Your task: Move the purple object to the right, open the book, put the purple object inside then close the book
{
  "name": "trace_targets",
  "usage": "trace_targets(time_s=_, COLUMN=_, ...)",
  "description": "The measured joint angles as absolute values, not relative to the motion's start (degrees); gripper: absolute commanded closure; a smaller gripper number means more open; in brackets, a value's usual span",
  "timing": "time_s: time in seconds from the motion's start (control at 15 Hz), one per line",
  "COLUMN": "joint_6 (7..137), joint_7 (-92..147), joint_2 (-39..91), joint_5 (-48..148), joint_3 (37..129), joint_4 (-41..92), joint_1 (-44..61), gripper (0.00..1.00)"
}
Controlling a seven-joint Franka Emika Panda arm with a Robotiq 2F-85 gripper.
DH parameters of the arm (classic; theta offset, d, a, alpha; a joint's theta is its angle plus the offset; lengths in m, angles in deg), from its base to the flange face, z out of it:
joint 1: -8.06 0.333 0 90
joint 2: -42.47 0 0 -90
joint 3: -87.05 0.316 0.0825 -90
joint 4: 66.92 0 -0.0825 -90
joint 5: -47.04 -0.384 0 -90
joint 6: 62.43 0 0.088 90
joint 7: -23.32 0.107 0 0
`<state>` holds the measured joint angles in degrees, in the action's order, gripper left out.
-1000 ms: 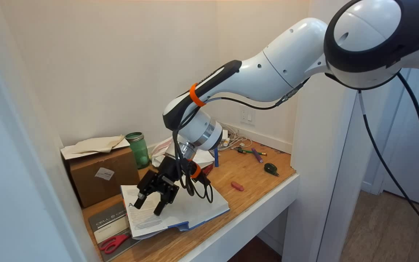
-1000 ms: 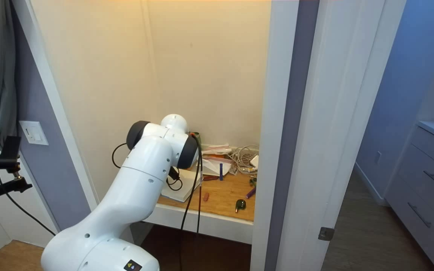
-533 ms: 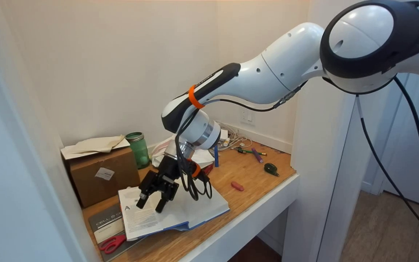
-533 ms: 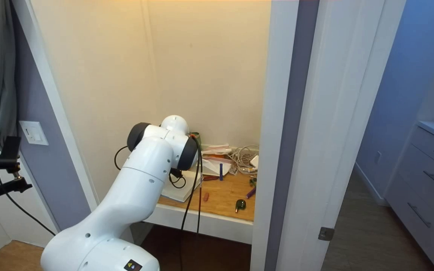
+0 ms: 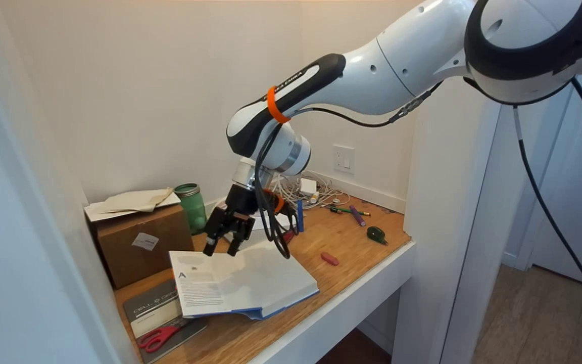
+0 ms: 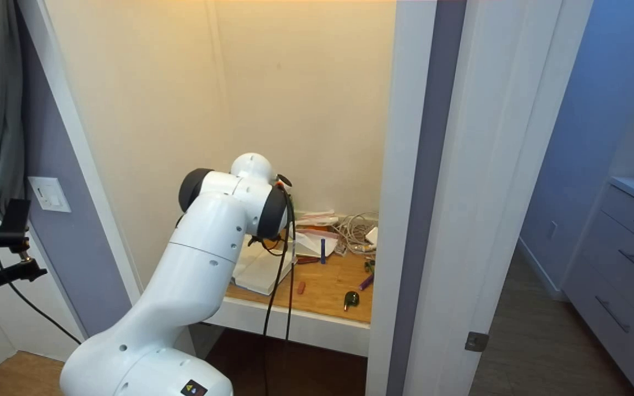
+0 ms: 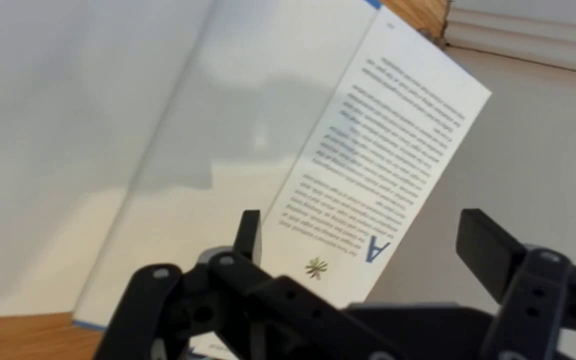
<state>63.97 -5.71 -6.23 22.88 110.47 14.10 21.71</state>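
The book [image 5: 260, 277] lies open on the desk, with white pages up and a blue cover edge. Its printed left leaf [image 5: 202, 288] is tilted up a little. The open pages fill much of the wrist view [image 7: 248, 115]. The purple object [image 5: 357, 216], a marker-like stick, lies on the desk to the right of the book; it also shows in an exterior view [image 6: 366, 282] and is out of the wrist view. My gripper [image 5: 221, 251] is open and empty above the book's far edge. In the wrist view, the gripper [image 7: 360, 225] has its fingers wide apart.
A cardboard box [image 5: 144, 242] and a green jar [image 5: 191, 208] stand behind the book. Red scissors [image 5: 157, 338] lie on a grey book [image 5: 152, 303] at the left. A red eraser [image 5: 329, 259], a dark green object [image 5: 376, 235], a blue stick [image 5: 300, 216] and cables [image 5: 329, 192] are at the right.
My gripper first rose slightly, then moved up and back, away from the pages, staying open. The book's left leaf shifted and now sits higher. The purple object has not moved.
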Motion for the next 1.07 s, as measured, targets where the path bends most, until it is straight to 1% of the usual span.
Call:
trace_targets(time_s=0.33, joint_6=70.33, joint_7=-4.25, joint_2=-2.69, joint_5=32.87, joint_3=104.34, joint_4=18.11, joint_1=21.5, gripper=0.0)
trace_targets(time_s=0.73, joint_6=80.29, joint_7=4.48, joint_2=3.86, joint_5=45.2, joint_3=96.3, joint_4=29.02, joint_1=21.41, gripper=0.0)
trace_targets(time_s=1.07, joint_6=81.23, joint_7=15.37, joint_2=9.18, joint_5=53.02, joint_3=91.5, joint_4=37.94, joint_1=22.05, gripper=0.0)
